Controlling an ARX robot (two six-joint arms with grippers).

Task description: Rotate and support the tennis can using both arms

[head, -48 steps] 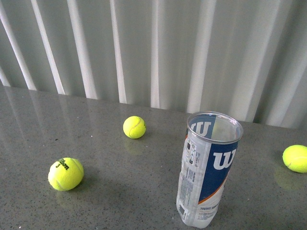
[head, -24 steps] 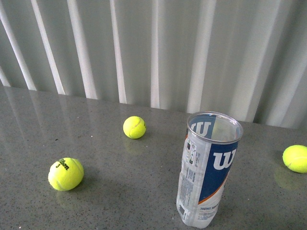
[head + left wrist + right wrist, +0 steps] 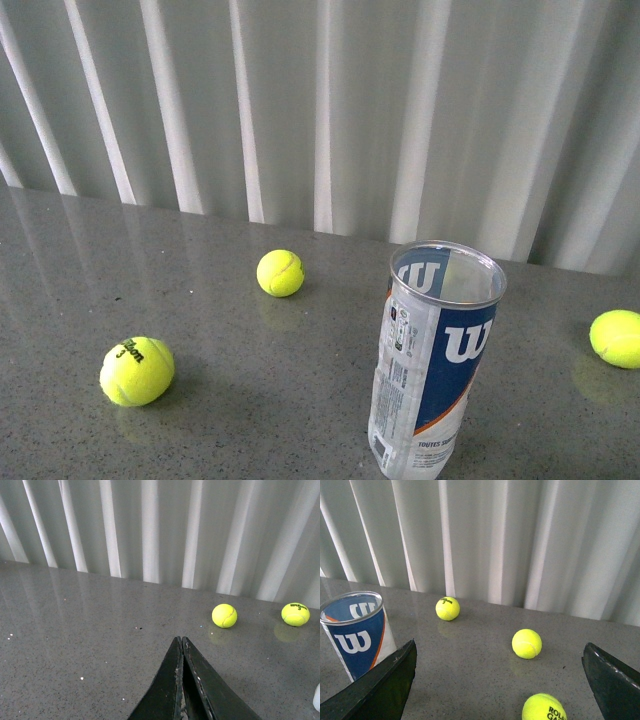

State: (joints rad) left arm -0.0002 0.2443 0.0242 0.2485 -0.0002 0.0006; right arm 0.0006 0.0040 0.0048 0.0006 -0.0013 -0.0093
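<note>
The tennis can stands upright on the grey table, open end up, its navy-and-white label with a white W facing me. Neither arm shows in the front view. In the right wrist view the can is just beyond one finger of my right gripper, which is wide open and holds nothing. My left gripper is shut with nothing between its jaws, low over bare table and away from the can; a pale sliver at that view's edge may be the can.
Three yellow-green tennis balls lie loose on the table: one behind and left of the can, one at the near left, one at the far right. A white ribbed wall closes the table's back edge.
Everything in the front view sits slightly lower in the picture than before. The can and balls keep their places relative to one another.
</note>
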